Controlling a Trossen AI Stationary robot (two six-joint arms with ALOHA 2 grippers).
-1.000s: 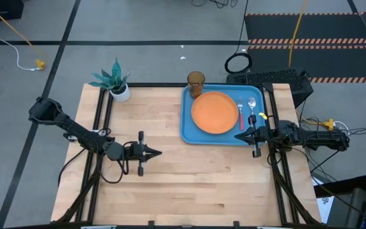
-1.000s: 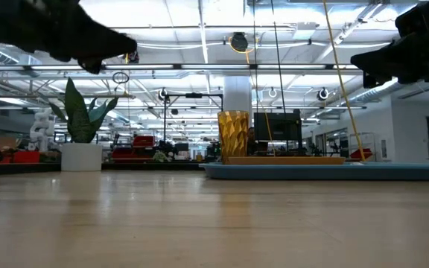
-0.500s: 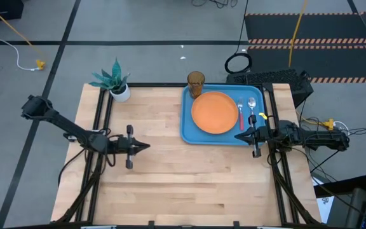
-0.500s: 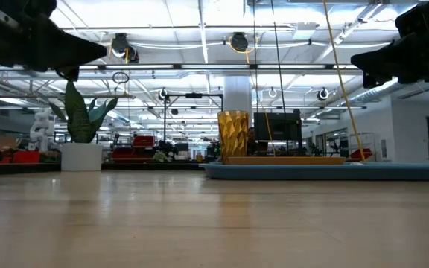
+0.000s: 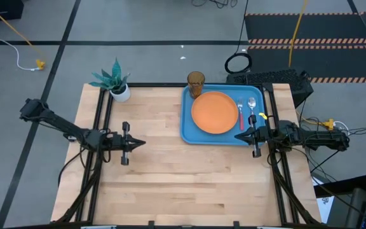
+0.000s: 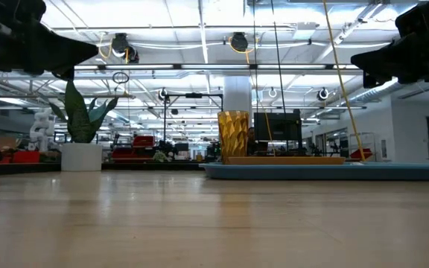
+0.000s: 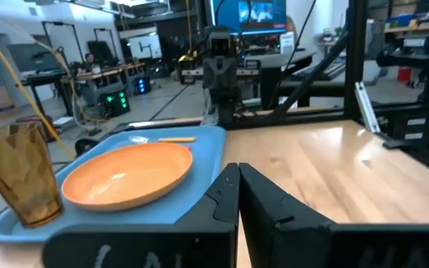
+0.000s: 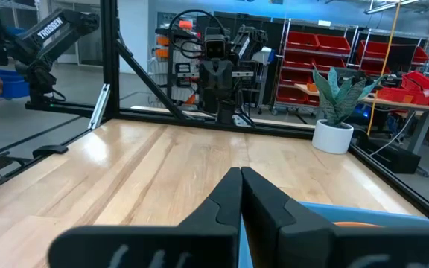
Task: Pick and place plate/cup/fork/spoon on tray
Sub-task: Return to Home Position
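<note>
I find my left hand (image 5: 135, 142), fingers together, drawn back across the counter (image 5: 170, 181); right hand (image 5: 241, 135), likewise together, waits at the tray (image 5: 186, 130); loading looks complete.

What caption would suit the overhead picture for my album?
The plate, cup, fork and spoon all sit on the blue tray; the left hand and right hand hover shut, empty.

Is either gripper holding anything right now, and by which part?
Nothing is held. The left gripper is shut and empty over the wooden table; the right gripper is shut and empty over the bright blue rectangular plastic tray's edge.
</note>
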